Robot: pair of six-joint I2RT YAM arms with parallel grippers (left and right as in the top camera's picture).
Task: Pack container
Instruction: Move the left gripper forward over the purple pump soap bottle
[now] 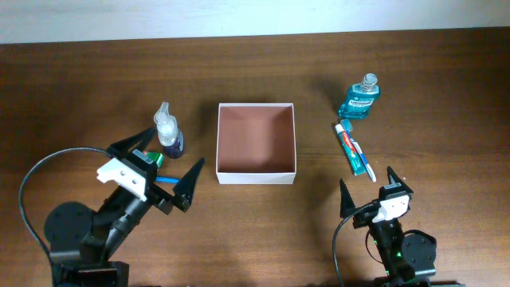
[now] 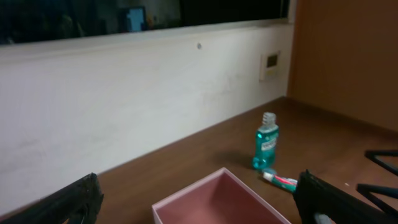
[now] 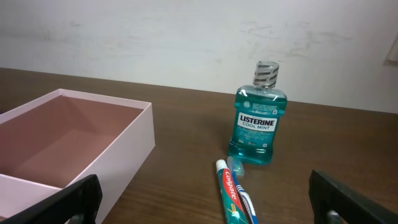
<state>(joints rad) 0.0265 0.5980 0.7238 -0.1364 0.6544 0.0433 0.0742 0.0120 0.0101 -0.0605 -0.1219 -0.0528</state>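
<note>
Overhead, left tool (image 1: 177, 148) splayed, right tool (image 1: 365, 178) splayed

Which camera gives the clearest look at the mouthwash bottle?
The right wrist view: the mouthwash bottle stands close and upright, with its label readable. The overhead view shows it small and from above, so the label is hard to read. The left wrist view shows it whole but distant and blurry.

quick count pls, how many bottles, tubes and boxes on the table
bottles: 2 (teal mouthwash bottle, small clear bottle with purple liquid)
tubes: 1 (toothpaste tube)
boxes: 1 (container, nothing in it)
total: 4
</note>
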